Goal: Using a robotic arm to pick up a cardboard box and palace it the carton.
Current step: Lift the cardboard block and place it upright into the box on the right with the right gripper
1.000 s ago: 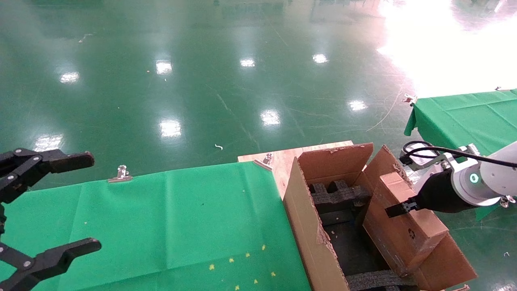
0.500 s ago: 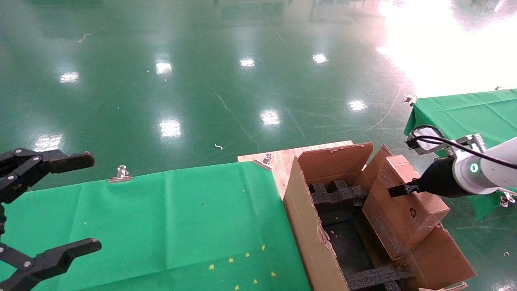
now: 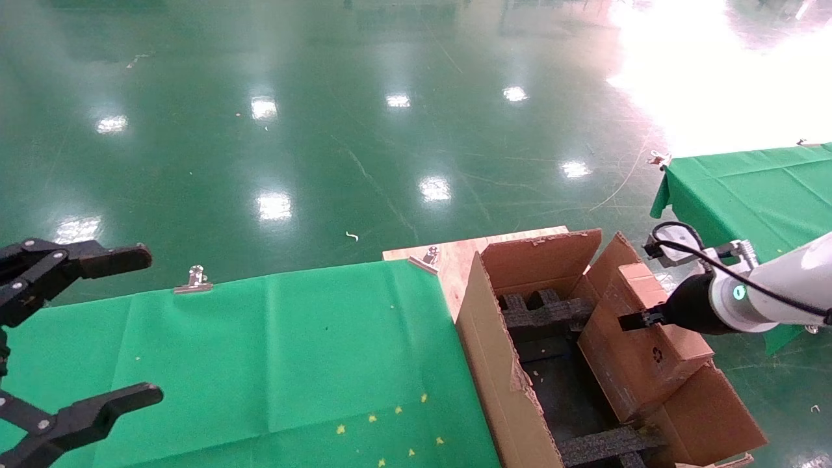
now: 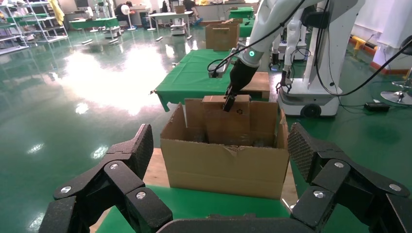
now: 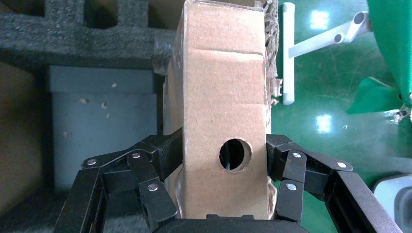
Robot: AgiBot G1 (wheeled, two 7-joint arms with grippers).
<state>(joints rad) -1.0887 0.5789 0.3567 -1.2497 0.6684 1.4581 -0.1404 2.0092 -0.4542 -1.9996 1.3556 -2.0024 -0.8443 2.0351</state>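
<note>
Here right gripper [image 5: 224, 160] clamped on slim brown cardboard box [image 3: 640, 338], tilted inside ragged-flapped corrugated carton [image 3: 500, 370].

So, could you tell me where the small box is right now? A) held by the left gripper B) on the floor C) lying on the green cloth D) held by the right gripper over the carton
D: the right gripper clamps the box on both sides, tilted over the open carton.
</note>
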